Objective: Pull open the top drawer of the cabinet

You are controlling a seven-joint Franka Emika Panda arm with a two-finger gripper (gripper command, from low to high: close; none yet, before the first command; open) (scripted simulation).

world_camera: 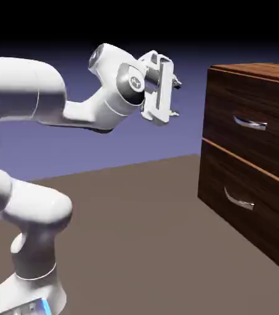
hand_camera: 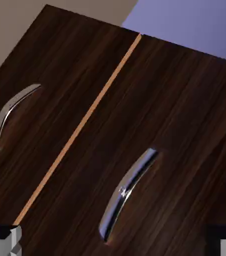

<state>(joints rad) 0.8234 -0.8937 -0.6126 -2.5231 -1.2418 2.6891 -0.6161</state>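
The top drawer (world_camera: 252,123), right of the exterior frame, is shut, so all the pulling remains; the pincer (world_camera: 177,98), upper centre, stands wide open, empty and apparently well short of its handle (world_camera: 250,123).

White arm bent at the elbow, tool (world_camera: 177,98) level, its fingers spread wide.
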